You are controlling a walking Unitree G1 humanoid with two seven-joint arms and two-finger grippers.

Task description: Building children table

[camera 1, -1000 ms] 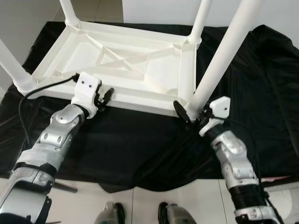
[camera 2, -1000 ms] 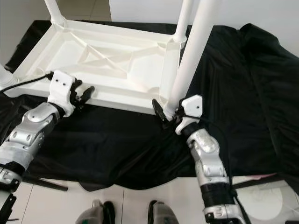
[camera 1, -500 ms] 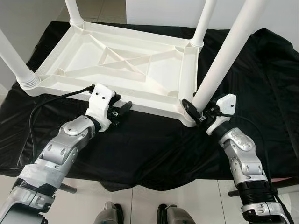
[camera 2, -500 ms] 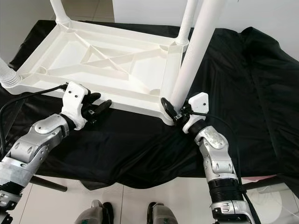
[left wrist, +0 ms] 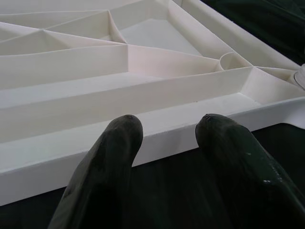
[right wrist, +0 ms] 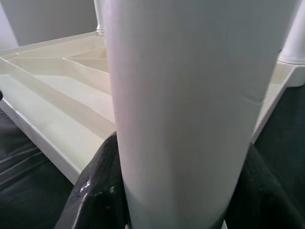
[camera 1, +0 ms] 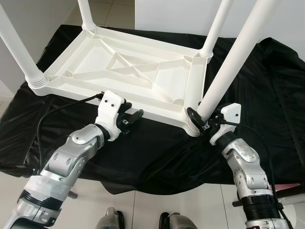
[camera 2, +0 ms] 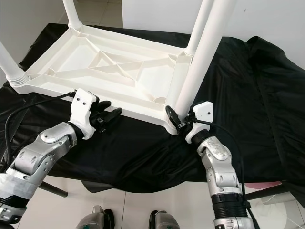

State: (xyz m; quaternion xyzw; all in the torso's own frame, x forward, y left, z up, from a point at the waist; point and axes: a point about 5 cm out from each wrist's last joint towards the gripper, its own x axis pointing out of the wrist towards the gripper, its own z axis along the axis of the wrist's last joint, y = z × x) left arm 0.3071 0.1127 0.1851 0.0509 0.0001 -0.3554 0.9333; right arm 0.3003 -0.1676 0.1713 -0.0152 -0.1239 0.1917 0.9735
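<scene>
A white plastic children's table (camera 1: 128, 71) lies upside down on a black cloth, its legs pointing up. My right gripper (camera 1: 200, 121) is shut on the near right leg (camera 1: 233, 62) just above its socket at the table's corner. In the right wrist view the leg (right wrist: 190, 95) stands between the black fingers (right wrist: 97, 186). My left gripper (camera 1: 133, 117) is open, with its tips at the near rim (camera 1: 157, 114) of the table. The left wrist view shows both fingers (left wrist: 109, 162) apart with their tips at the white rim.
Three more legs stand at the near left (camera 1: 19, 47), far left (camera 1: 85, 12) and far right (camera 1: 217, 26) corners. The black cloth (camera 1: 157, 152) drapes over the low support and ends above the tiled floor (camera 1: 138, 210). A black cable (camera 1: 52, 114) runs along my left arm.
My left gripper has slid to the right along the table's near rim. The right gripper has stayed on the leg. The camera has shifted.
</scene>
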